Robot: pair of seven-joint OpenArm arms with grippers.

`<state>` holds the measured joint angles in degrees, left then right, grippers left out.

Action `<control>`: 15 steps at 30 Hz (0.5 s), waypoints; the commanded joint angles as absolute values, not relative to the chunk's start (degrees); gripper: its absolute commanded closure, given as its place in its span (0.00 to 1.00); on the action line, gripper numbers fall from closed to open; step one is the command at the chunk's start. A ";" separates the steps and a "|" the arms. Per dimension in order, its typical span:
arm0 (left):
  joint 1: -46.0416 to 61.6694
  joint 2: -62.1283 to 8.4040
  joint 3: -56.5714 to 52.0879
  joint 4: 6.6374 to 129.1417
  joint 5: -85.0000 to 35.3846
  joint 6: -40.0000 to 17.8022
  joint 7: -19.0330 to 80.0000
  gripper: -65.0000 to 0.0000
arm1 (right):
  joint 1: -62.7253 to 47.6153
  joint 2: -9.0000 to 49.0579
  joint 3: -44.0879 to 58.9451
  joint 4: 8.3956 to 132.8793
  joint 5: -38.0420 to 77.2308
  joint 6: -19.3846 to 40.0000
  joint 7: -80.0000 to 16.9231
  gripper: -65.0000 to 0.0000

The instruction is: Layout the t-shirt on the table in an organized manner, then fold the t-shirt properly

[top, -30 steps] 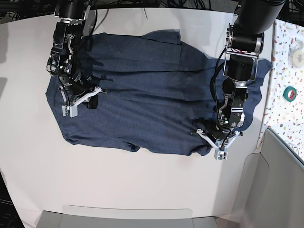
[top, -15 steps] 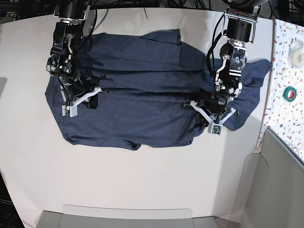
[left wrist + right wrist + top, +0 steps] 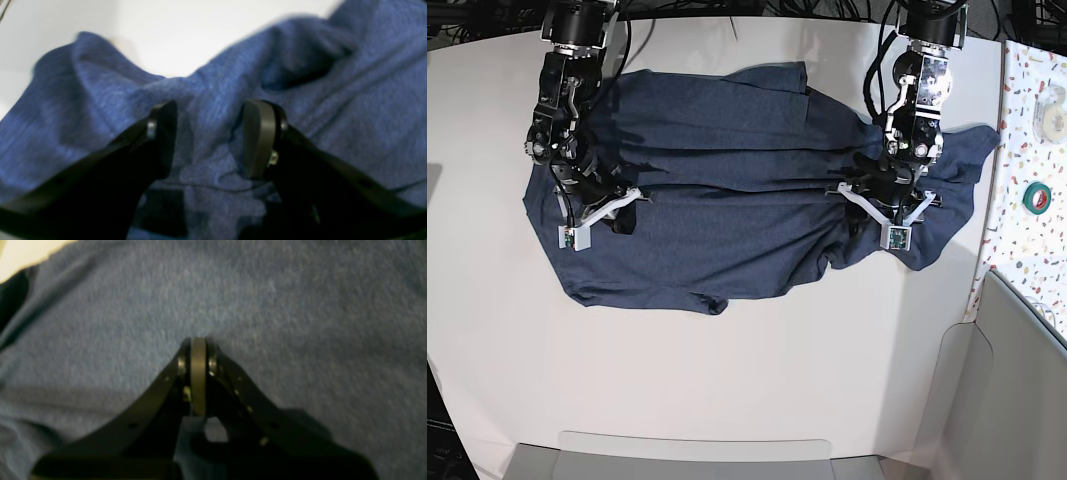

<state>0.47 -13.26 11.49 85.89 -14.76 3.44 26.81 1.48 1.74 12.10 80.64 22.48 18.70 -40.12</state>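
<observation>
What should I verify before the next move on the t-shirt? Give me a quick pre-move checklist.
1. Left gripper released: ok. Its jaws stand apart over the t-shirt, no cloth pinched between them.
2. Right gripper shut: ok. Whether it grips cloth or only presses on it: cannot tell.
3. Shirt laid flat: not ok. The end by the left gripper is bunched and wrinkled.
4. Fold line straight: cannot tell. A crease runs between the two grippers, but the folded edge near the left one is ragged.
5. Shirt fully on the table: ok.
</observation>
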 commanded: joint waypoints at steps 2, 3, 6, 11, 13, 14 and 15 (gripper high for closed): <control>-0.48 -13.49 10.95 86.99 -14.73 3.56 25.80 0.63 | 1.36 1.89 12.00 79.25 19.65 17.80 -44.62 1.00; -0.04 -13.67 10.95 86.90 -14.73 3.56 25.80 0.67 | 1.45 1.89 12.00 79.16 19.65 17.80 -44.62 1.00; 1.36 -15.96 11.38 86.99 -14.73 3.56 25.80 0.78 | 1.80 1.89 11.91 79.08 19.65 17.80 -44.62 1.00; 4.35 -17.19 10.86 90.07 -14.73 3.56 25.80 0.92 | 2.15 1.89 12.26 79.08 19.65 17.80 -44.62 1.00; 6.46 -17.63 10.95 92.97 -14.73 3.56 25.80 0.95 | 2.15 1.98 12.26 79.08 19.65 17.80 -44.62 1.00; 7.52 -17.63 10.86 94.46 -14.73 3.56 25.80 0.95 | 2.15 2.07 12.26 79.08 19.65 17.80 -44.62 1.00; 8.40 -17.63 10.86 95.96 -14.73 3.56 25.54 0.95 | 2.15 2.24 12.18 79.08 19.65 17.80 -44.62 1.00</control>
<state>8.93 -17.04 11.16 94.83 -14.94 3.49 26.89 2.55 1.74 12.14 79.64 22.65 19.14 -40.21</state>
